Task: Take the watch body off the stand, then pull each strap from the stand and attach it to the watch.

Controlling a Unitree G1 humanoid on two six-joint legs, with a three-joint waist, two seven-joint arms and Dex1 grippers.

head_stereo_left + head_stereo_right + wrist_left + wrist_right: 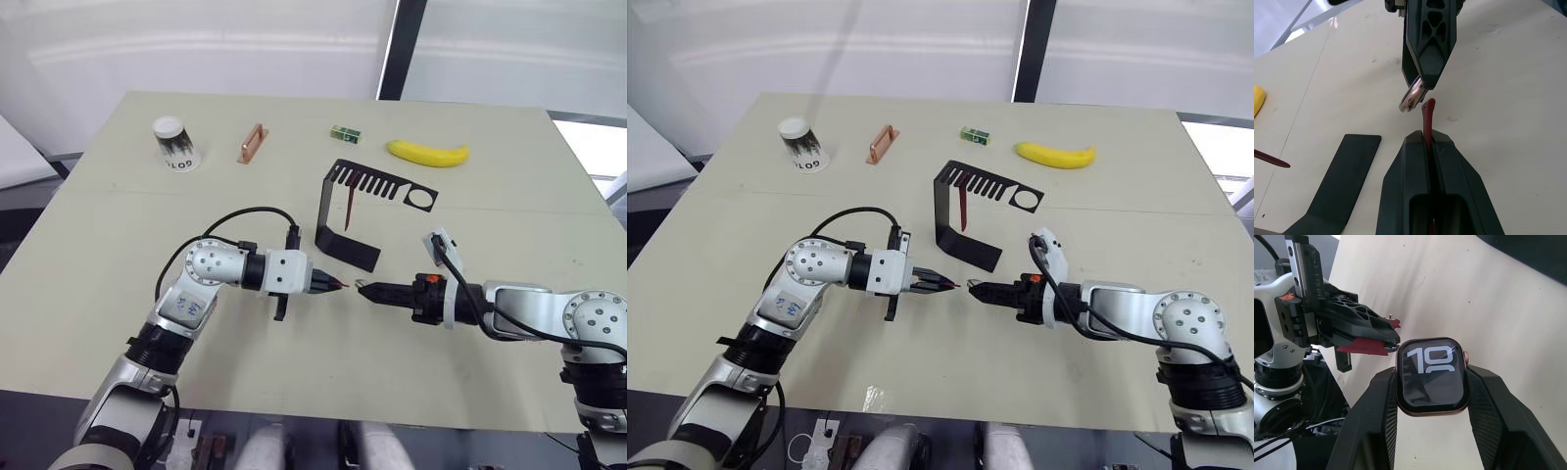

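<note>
The black stand point(333, 201) sits at mid-table with one dark red strap point(349, 209) hanging from its slotted top arm. In front of it my two grippers face each other tip to tip. My left gripper point(328, 284) is shut on the other dark red strap point(1427, 120), whose end sticks out past the fingertips. My right gripper point(370, 290) is shut on the watch body point(1432, 377), its dark screen showing light digits. The strap's tip and the watch body's edge point(1411, 98) are a small gap apart, well above the table.
Along the far side of the table point(118, 245) lie a paper cup point(176, 144), a copper-coloured bar point(252, 143), a small green box point(344, 133) and a banana point(428, 152). The stand's flat foot point(1347, 181) lies close beside my left gripper.
</note>
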